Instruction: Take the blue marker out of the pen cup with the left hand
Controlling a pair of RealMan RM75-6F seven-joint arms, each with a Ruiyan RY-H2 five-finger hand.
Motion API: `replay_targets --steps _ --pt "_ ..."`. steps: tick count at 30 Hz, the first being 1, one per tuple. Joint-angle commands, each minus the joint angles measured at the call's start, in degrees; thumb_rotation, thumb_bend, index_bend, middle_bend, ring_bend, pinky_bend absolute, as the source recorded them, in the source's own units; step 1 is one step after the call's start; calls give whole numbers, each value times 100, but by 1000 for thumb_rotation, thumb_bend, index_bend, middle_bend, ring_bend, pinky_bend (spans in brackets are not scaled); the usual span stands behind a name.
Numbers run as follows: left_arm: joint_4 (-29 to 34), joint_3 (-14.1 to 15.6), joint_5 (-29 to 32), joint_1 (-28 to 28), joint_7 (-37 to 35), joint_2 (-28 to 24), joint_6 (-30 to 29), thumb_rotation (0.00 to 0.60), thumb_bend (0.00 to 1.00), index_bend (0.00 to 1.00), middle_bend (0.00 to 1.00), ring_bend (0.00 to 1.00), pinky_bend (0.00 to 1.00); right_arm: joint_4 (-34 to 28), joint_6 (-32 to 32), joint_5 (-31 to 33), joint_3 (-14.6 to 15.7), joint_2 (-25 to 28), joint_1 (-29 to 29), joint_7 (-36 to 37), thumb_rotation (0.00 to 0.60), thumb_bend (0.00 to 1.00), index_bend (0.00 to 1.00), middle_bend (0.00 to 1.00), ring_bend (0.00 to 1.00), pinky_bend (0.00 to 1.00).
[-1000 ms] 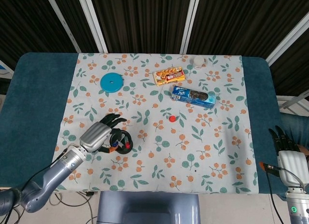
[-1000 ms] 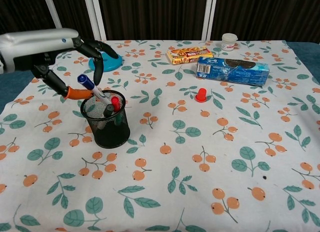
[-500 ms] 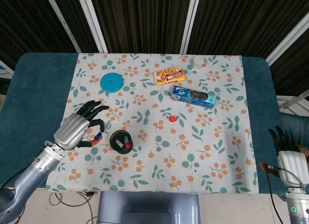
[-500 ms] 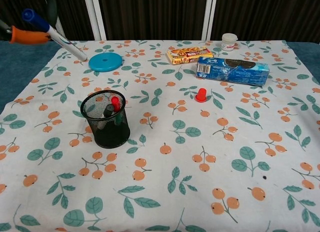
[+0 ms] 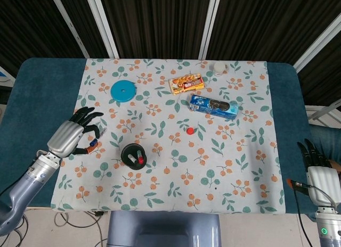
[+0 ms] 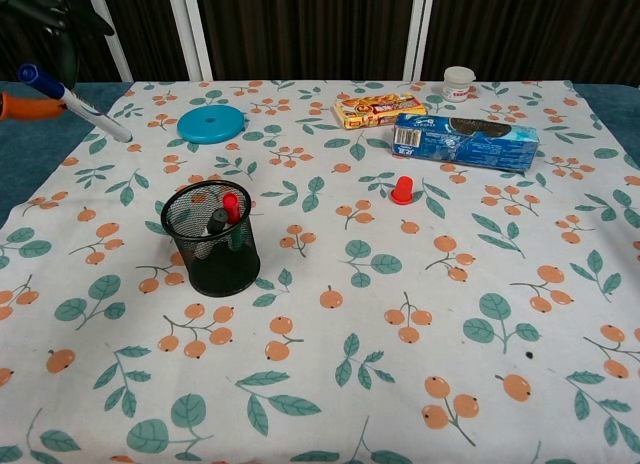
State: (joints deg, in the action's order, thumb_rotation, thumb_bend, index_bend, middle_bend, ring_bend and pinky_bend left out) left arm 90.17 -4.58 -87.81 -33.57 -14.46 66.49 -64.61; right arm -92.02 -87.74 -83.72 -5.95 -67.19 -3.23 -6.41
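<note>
My left hand [image 5: 72,136] hangs over the tablecloth's left edge and pinches the blue marker [image 6: 75,103], which slants with its blue cap up and to the left, clear of the cup. In the head view only a bit of the blue marker [image 5: 94,142] shows under the fingers. The black mesh pen cup [image 6: 211,239] stands upright to the right of that hand, apart from it, with a red and a black marker still inside. From above, the pen cup [image 5: 132,154] sits left of centre. My right hand [image 5: 314,161] rests off the table at the lower right, fingers extended and apart, empty.
A blue round lid [image 5: 123,90] lies at the back left. A yellow snack box [image 5: 186,83], a blue cookie pack [image 5: 213,105] and a small white jar [image 5: 219,68] sit at the back. A red bottle cap [image 5: 189,131] lies mid-table.
My left hand has lifted the blue marker out of the cup and carried it left, away from the cup. The right hand has stayed put.
</note>
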Motion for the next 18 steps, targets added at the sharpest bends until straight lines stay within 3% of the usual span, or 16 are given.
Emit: replay_targets --steps 1,4,9,18 --pt "-602 -20 139 -56 -357 442 132 600 349 591 141 0 0 6 -6 -7 -2 -2 0 11 600 150 87 33 159 241" --pt "-930 -58 186 -126 -396 636 215 600 349 591 142 0 0 18 -11 -17 -3 -3 -2 11 600 150 87 33 159 241" --pt "-1494 -172 216 -284 349 1040 206 600 349 592 144 0 0 44 -29 -48 -2 -22 -8 -9 600 150 87 33 159 241" --pt "-1384 -83 223 -564 50 1199 749 600 349 584 140 0 0 60 -64 -64 -5 -24 2 -12 600 151 86 33 159 241"
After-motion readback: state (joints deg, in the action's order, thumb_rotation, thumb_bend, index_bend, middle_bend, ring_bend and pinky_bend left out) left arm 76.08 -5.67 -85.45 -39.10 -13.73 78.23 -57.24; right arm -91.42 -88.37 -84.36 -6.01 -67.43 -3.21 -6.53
